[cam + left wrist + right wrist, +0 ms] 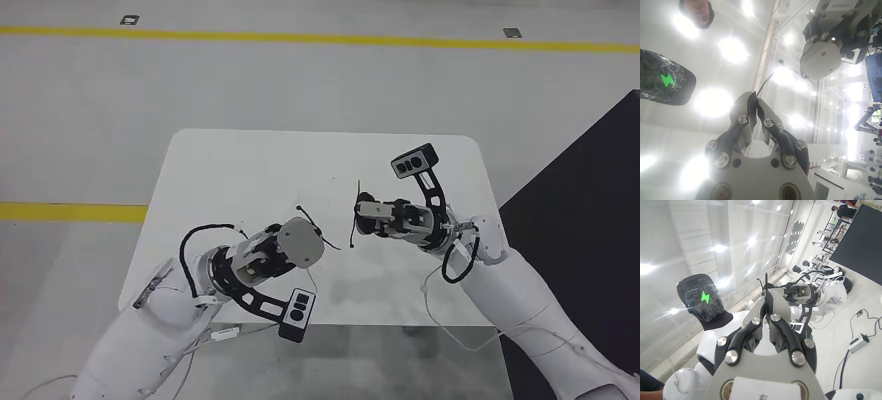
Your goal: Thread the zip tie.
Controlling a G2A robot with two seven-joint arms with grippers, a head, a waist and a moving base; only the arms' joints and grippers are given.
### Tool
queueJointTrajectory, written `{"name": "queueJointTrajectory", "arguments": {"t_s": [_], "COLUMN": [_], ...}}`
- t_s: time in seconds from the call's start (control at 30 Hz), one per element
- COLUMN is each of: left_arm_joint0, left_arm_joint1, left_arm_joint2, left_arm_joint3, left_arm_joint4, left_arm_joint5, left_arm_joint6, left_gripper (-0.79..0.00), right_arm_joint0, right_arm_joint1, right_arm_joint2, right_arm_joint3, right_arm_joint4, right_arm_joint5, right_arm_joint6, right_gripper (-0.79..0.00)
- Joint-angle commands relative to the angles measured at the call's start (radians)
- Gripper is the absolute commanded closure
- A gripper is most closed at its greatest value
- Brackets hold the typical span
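top view: a white counter is seen on a grey floor crossed by yellow lines, with a black panel at its right side. both arms are placed over the middle of the counter. the left pincer is closed on a thin black strand. a small head is carried at one end of the black strand, and its other end is turned toward the right pincer. the right pincer is clamped on the zip tie, which is held nearly straight and sticks out on both sides of the fingers. the nearest ends of the two pieces lie just beside each other. whether they touch or are joined cannot be told.

left wrist view: the left pincer is seen with its fingers pressed together on the black strand, which rises from the fingertips and tapers to a point. the right pincer is seen farther off, with a dark piece with a small head jutting out beside it.

right wrist view: the right pincer is shut on the zip tie, a flat strap seen edge-on and projecting straight beyond the fingertips. the left pincer is seen just behind it, with the curled, headed end of the black strand near the strap.
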Motion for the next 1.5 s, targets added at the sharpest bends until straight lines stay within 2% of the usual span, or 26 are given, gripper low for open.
{"name": "queueJointTrajectory", "arguments": {"t_s": [0.0, 0.43, 0.77, 1.47], "left_arm_joint0": [0.002, 0.018, -0.005, -0.001], "left_arm_joint1": [-0.002, -0.019, -0.042, -0.071], "left_arm_joint2": [-0.004, -0.023, -0.015, -0.027], "left_arm_joint3": [-0.002, -0.013, -0.007, 0.008], "left_arm_joint4": [-0.001, 0.027, 0.052, 0.064], "left_arm_joint5": [-0.001, -0.009, -0.028, -0.041], "left_arm_joint6": [0.007, 0.028, 0.012, 0.031], "left_gripper": [0.000, 0.000, 0.000, 0.000], "right_arm_joint0": [0.000, 0.000, 0.000, 0.000], "right_arm_joint1": [0.000, 0.000, 0.000, 0.000], "right_arm_joint2": [0.000, 0.000, 0.000, 0.000], "right_arm_joint3": [0.000, 0.000, 0.000, 0.000], "right_arm_joint4": [0.000, 0.000, 0.000, 0.000], "right_arm_joint5": [0.000, 0.000, 0.000, 0.000], "right_arm_joint6": [0.000, 0.000, 0.000, 0.000], "right_gripper": [0.000, 0.000, 0.000, 0.000]}}
